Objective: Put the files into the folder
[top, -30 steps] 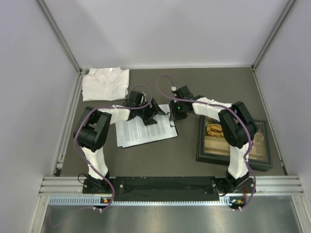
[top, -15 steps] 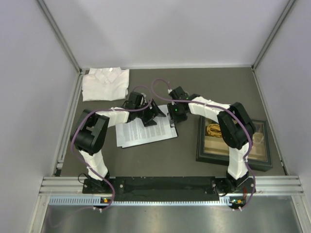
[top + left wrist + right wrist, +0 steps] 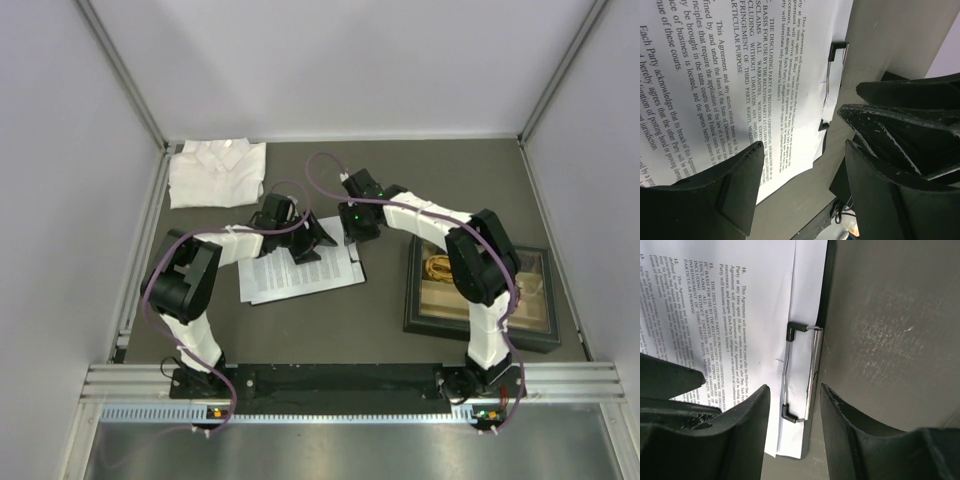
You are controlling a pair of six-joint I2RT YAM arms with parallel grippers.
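The files (image 3: 292, 275), white sheets with dense black text, lie on the table's middle over the black folder, of which only a thin edge (image 3: 829, 280) shows. The silver clip (image 3: 810, 370) lies across the sheets' short edge; it also shows in the left wrist view (image 3: 832, 80). My right gripper (image 3: 355, 222) is open and empty just above the clip, its jaws (image 3: 793, 390) either side of the clip's near end. My left gripper (image 3: 310, 238) is open and empty (image 3: 802, 150) over the sheets' corner, close beside the right gripper.
A folded white shirt (image 3: 217, 172) lies at the back left. A dark-framed tray (image 3: 415, 300) of small items stands at the right, beside the right arm. Grey walls enclose the table on three sides.
My right gripper has risen a little and turned slightly, over the clip end. My left gripper has shifted slightly. The sheets stay in place.
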